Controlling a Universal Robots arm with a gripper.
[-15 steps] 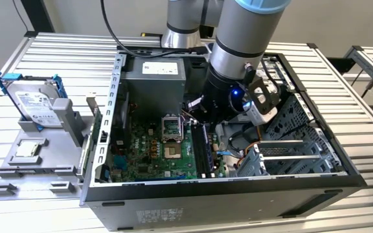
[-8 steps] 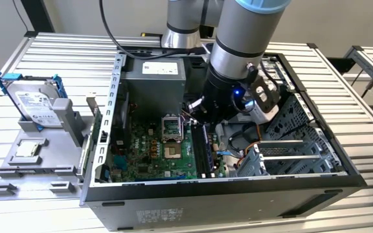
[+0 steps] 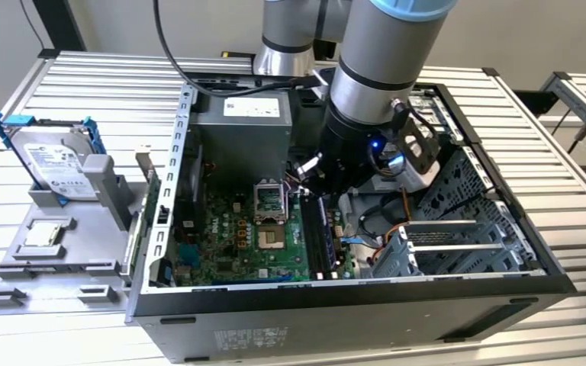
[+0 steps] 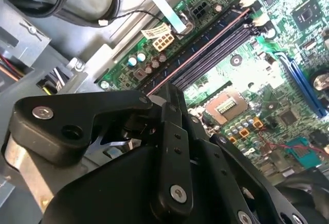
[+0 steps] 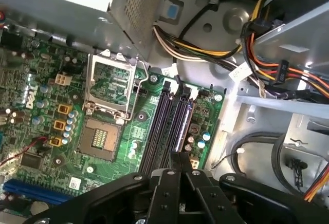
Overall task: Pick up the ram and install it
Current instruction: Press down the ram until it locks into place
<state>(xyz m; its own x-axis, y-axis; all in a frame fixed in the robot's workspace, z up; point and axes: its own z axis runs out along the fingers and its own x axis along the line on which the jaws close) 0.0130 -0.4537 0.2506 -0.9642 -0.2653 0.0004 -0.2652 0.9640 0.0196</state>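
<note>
The ram (image 5: 183, 124) is a thin dark stick standing on edge in the outermost of the long black motherboard slots (image 5: 159, 126), beside the board's edge. In the second wrist view its top edge shows as a long pinkish line (image 4: 205, 47). My gripper (image 5: 180, 157) is down inside the open computer case (image 3: 354, 293), over the stick. Its black fingers (image 4: 174, 98) are pressed together with nothing between them. In the exterior view the gripper (image 3: 317, 191) hangs just above the slots, to the right of the processor socket (image 3: 272, 206).
A silver hard drive in a blue frame (image 3: 54, 164) leans on a grey fixture (image 3: 49, 252) at the exterior view's left. Inside the case are the power supply (image 3: 242, 114), bundles of coloured cables (image 5: 267, 64) and a metal drive cage (image 3: 456, 244) close to the arm.
</note>
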